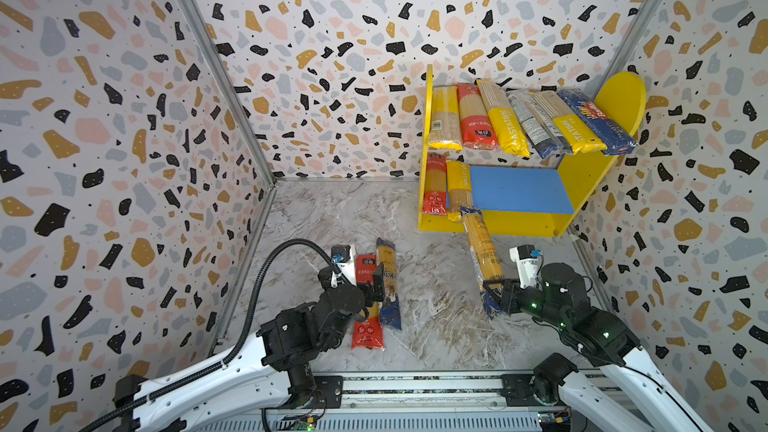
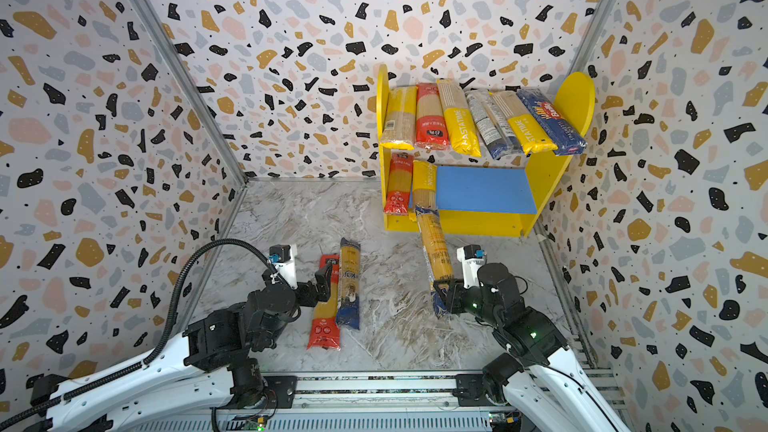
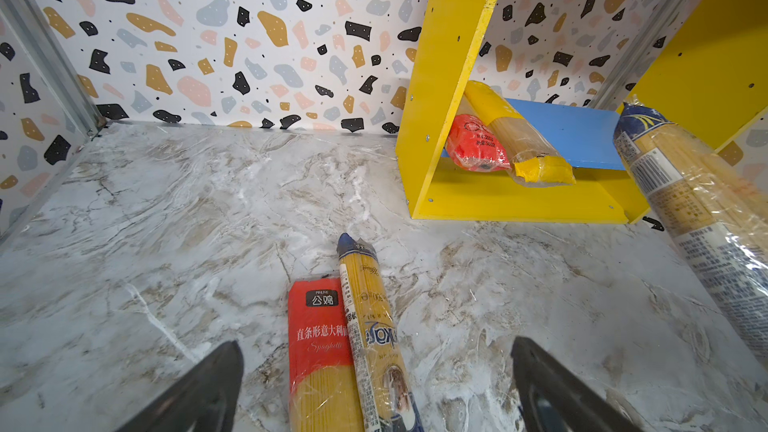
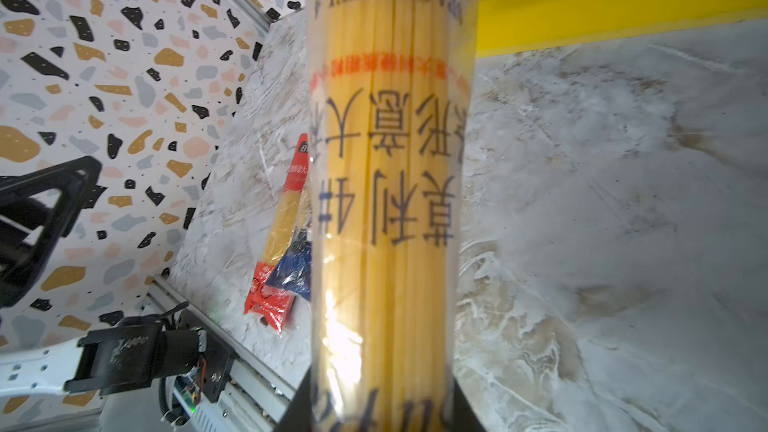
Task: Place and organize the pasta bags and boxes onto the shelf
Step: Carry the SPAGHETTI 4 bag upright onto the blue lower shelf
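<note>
— How far along are we?
— Eight of eleven packs sit on the shelf (image 1: 582, 184), at 1 o'clock in a top view: six up top, two on the blue board (image 1: 519, 189).
— The other three?
— Our right gripper (image 1: 493, 288) is clamped on a blue-ended pack (image 1: 482, 251) that points at that board. A red pack (image 1: 365, 334) and a second blue-ended one (image 1: 390, 263) lie touching on the tabletop (image 1: 436, 326) at 8 o'clock. Both are under our wide-open, empty left gripper (image 3: 376, 347).

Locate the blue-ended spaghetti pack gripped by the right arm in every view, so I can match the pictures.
Top view: held pack right of centre, its far end reaching the shelf.
Top view: near centre, again ending at the shelf.
Left wrist: along the picture's right edge.
Right wrist: fills the middle, close up.
Shared landmark: the yellow shelf, also in both wrist views.
</note>
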